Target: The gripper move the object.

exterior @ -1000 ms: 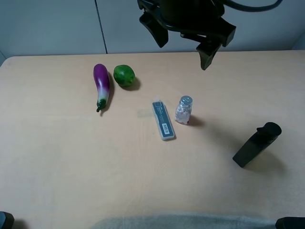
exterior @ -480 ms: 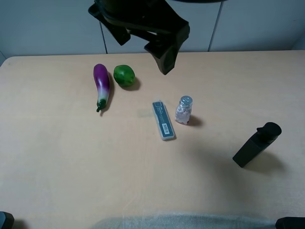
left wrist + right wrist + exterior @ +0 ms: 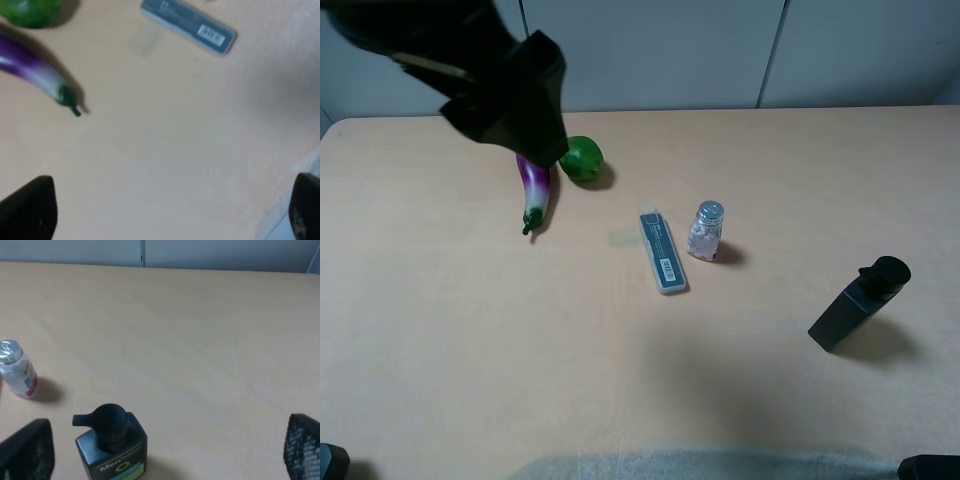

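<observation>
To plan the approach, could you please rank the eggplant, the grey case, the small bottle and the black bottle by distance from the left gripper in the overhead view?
1. Eggplant, directly beneath the left gripper.
2. Grey case, table centre.
3. Small bottle, just right of the case.
4. Black bottle, far right.

Desk (image 3: 500,360): pale wooden top filling most of the exterior high frame, meeting a grey wall along its far edge.
Eggplant (image 3: 533,195): purple, white near its green stem, upper left of the frame, stem end pointing toward the near side; its upper part is hidden.
Lime (image 3: 583,158): green and round, just right of the eggplant.
Pencil lead case (image 3: 663,252): flat grey rectangle with a barcode label, lying near the centre of the frame.
Black pump bottle (image 3: 857,304): angular, at the right, leaning, with "Men" lettering visible in the right wrist view.
</observation>
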Robot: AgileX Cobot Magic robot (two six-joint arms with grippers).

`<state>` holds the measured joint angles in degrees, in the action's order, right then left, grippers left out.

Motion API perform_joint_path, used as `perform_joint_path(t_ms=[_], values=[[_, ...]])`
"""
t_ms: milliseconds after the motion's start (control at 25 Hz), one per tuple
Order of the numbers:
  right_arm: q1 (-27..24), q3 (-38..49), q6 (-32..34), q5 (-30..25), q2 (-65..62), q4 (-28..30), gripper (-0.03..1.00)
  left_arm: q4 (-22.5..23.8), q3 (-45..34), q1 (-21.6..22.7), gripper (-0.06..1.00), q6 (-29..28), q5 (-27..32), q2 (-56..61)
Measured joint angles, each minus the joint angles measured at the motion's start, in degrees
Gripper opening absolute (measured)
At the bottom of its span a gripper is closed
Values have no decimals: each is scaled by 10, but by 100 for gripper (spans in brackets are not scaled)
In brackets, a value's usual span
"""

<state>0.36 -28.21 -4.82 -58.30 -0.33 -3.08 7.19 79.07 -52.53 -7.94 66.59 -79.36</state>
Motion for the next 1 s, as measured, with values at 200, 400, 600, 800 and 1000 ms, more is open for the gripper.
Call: perform_joint_path(t_ms=[200,400,600,800,1000], values=[[0,0,0,0,0,0,69,4,-73,0,92,0,0,91],[0,0,0,0,0,0,69,5,-147,0,92,0,1,197],[0,0,0,0,0,0,69,13,-193,0,92,0,2,302],[0,0,0,0,0,0,69,25,-227,0,92,3,2,388],[0,0,0,-1,0,0,69,29,-265,46,92,26,2,474]])
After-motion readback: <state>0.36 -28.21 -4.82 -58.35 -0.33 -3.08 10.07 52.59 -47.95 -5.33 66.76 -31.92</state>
